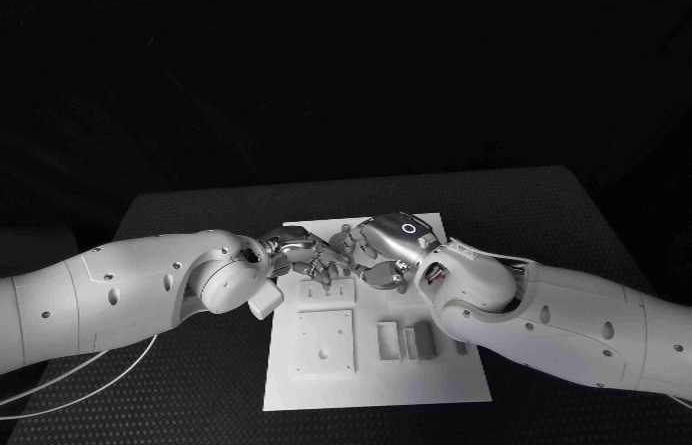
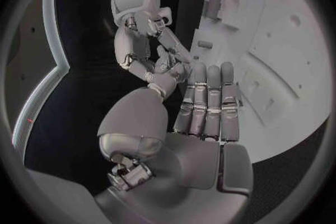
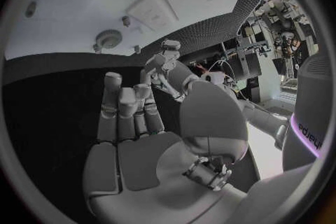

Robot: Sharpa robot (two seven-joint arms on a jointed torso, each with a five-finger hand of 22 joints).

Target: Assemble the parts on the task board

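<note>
1. We see the left robot hand (image 1: 293, 252) over the far left part of the task board (image 1: 433, 385), fingers straight and apart, grasping nothing.
2. A few small parts (image 1: 405, 341) lie on the board's near half, well apart from both hands.
3. The right robot hand (image 1: 378, 261) hovers beside the left, fingers partly curled.
4. The board rests on the black surface (image 1: 188, 215).

Both hands, left hand (image 1: 296, 253) and right hand (image 1: 372, 262), meet (fingertips close) over the task board (image 1: 375, 380).
</note>
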